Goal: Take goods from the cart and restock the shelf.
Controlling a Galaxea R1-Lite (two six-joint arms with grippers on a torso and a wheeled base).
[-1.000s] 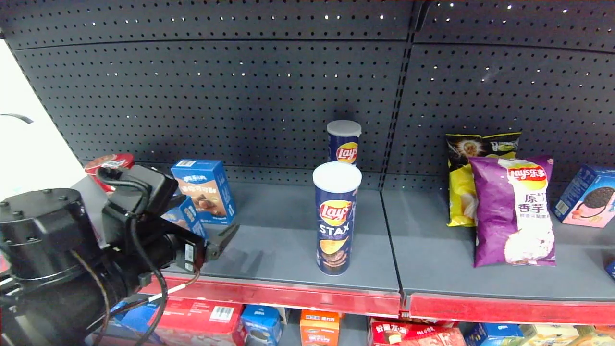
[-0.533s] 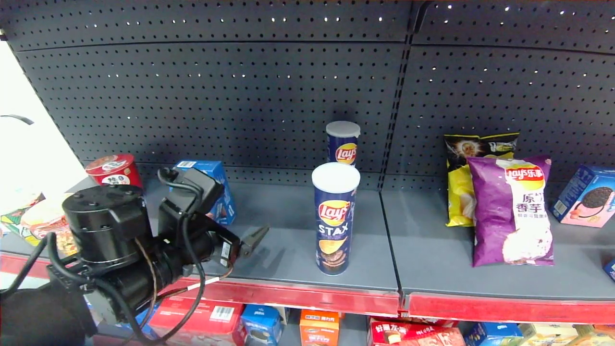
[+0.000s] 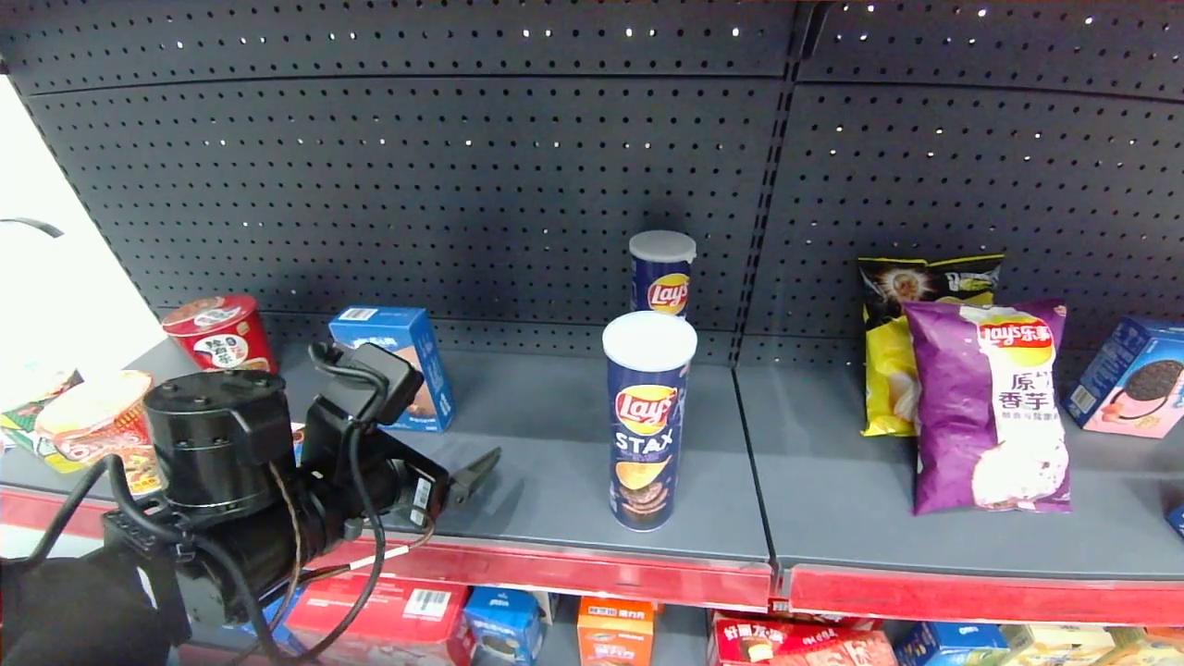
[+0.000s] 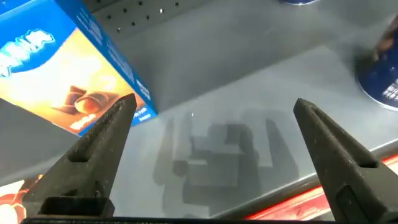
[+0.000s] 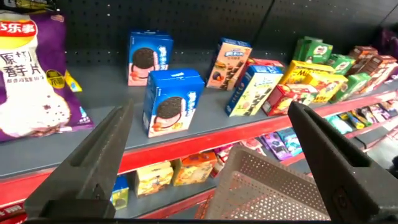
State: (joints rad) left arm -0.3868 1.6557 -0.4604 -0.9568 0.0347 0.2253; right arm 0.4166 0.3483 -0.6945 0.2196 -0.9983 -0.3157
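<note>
The dark pegboard panel takes up the upper half of the head view. Below it the grey shelf with its red front edge runs across the middle from left to right.

The left arm sits at the lower left of the head view, and the left gripper hangs just over the front part of the shelf. In the left wrist view its fingers are spread wide, with bare shelf between them. The right gripper is also spread wide and grips nothing. Past it are a mesh basket and a stretch of shelf with boxes.

A purple chip bag leans upright at centre right of the head view. It overlaps a yellow chip bag just behind it. A tall blue chip can stands upright in the middle, near the shelf's front edge. A second can stands behind it against the panel.

A blue snack box stands at centre left, just behind the left arm's wrist camera. The left wrist view shows this box close beside one finger, though I cannot tell if they touch. A cookie box leans at the right edge. A red cup stands at the far left, and a noodle bowl lies in front of it. More boxes fill the lower shelf along the bottom edge.
</note>
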